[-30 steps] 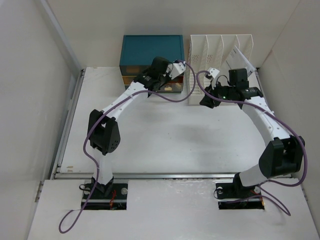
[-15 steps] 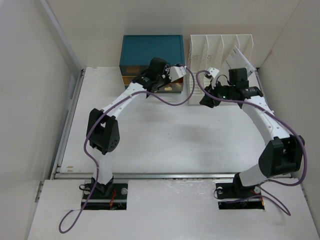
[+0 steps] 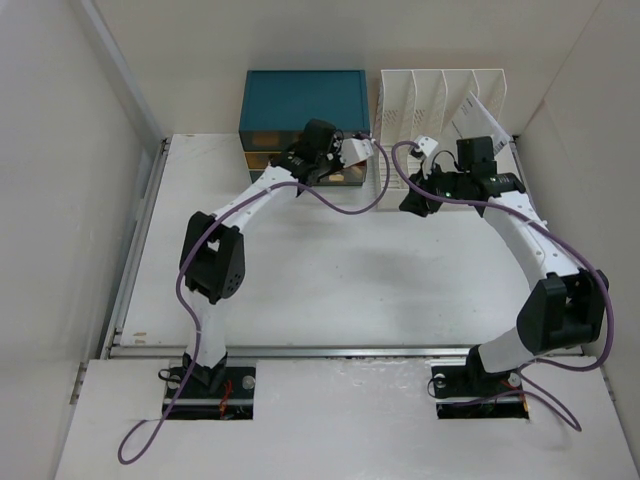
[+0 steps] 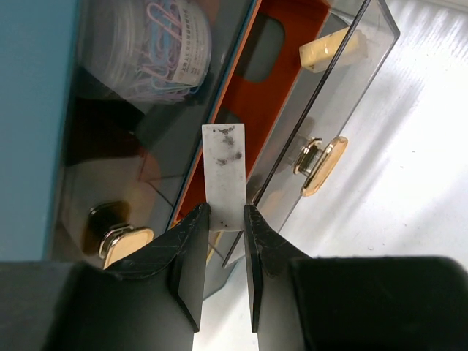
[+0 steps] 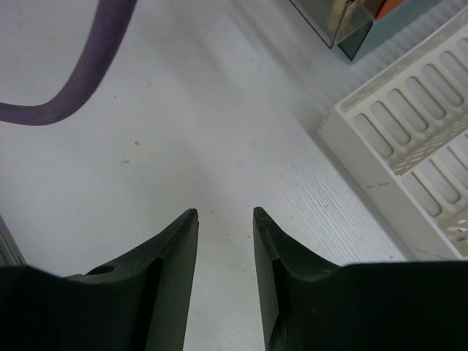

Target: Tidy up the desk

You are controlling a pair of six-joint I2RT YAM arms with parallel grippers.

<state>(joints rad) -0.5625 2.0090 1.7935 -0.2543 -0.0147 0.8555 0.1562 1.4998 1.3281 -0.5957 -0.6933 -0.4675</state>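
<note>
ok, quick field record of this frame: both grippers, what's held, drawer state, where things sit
left gripper: shut on a white smudged block, at the open drawer
open drawer: pulled out of the teal drawer box; orange inside, clear front, gold handle
drawer contents: one pale piece visible
right gripper: open, empty, above the bare desk
file rack: white, slotted, right of the drawer box at the desk's far edge
</note>
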